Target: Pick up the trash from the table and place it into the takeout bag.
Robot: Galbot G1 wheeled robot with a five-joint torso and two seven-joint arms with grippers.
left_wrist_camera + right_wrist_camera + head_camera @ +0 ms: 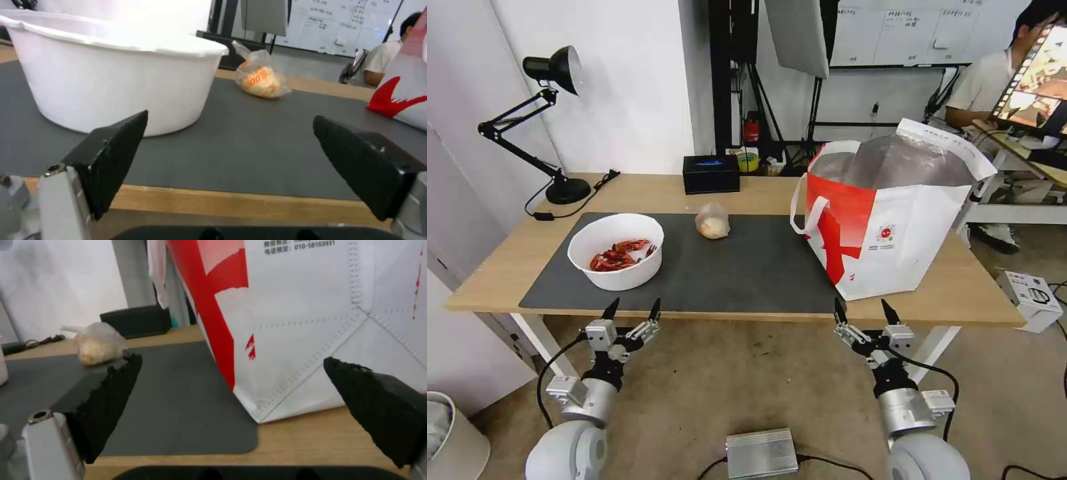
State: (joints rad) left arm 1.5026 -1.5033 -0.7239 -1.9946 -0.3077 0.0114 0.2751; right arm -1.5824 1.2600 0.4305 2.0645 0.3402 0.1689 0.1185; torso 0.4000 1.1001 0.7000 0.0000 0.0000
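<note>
Light-wood counter carries a dark grey mat, and the remaining trash lies on that mat.

Item one: white round bowl of red crayfish shells, at the mat's left end, upright. Judged rigid but thin-walled and light; contents are loose and would spill if tipped. Best hold is across the rim, kept level.

Item two: small clear bag with a beige lump, near the mat's far edge, well apart from the bowl. Judged soft, light and slippery; the gathered film at its top offers the surest pinch.

Takeout bag stands open at the counter's right end, its base partly on the mat.

Left gripper hangs just off the near edge before the bowl, jaws apart, empty. Right gripper hangs before the takeout bag, jaws apart, empty.
</note>
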